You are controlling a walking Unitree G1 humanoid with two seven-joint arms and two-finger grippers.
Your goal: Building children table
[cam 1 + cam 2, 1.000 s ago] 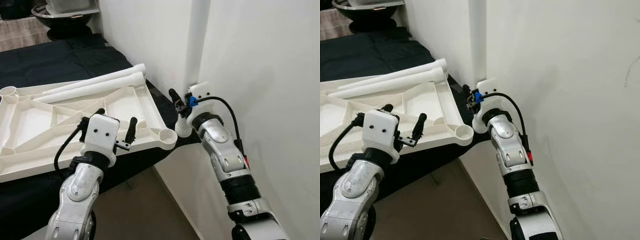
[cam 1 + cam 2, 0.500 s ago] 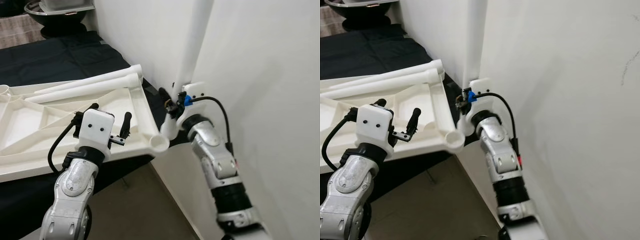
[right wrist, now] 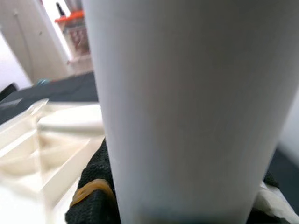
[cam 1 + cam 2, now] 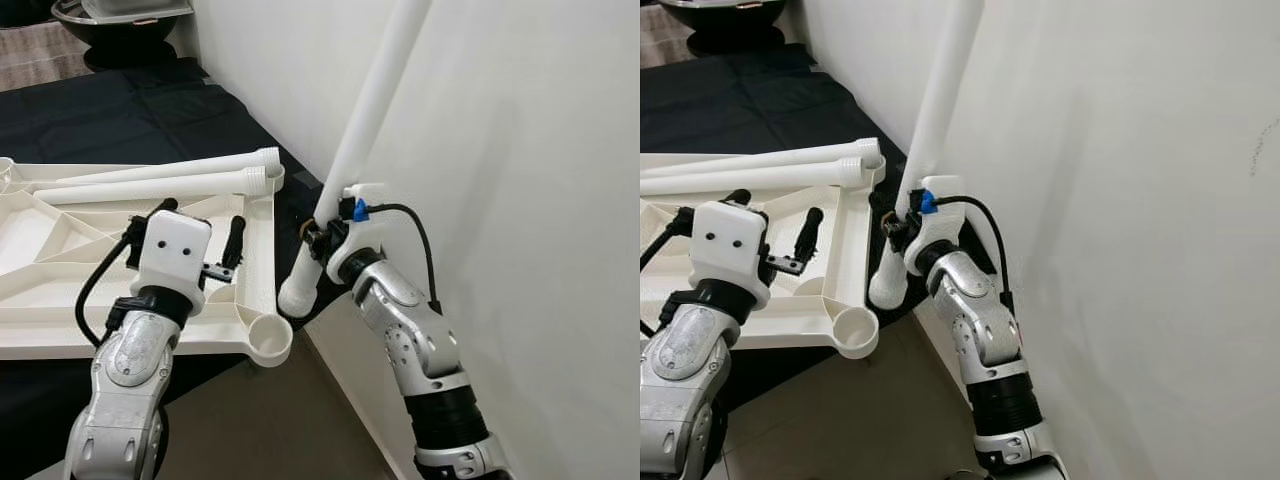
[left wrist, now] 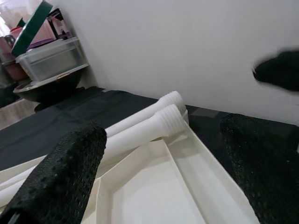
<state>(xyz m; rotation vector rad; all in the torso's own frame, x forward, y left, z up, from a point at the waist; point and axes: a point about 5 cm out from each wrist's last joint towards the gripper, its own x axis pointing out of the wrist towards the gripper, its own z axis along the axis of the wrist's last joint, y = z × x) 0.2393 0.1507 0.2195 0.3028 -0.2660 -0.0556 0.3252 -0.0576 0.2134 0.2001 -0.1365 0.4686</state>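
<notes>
A table covered with a black cloth carries the upturned white plastic tabletop (image 4: 60,300), whose corner socket (image 4: 268,340) overhangs the edge. At the far end sits a dark bowl-shaped object (image 4: 120,25), perhaps a basin, beside a striped cloth (image 4: 40,65).

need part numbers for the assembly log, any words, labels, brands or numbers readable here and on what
None can be read.
White plastic tabletop, lying upside down: no print shows.
White plastic table leg in the right gripper: plain.
Clear storage box in the left wrist view: no readable label.
</notes>
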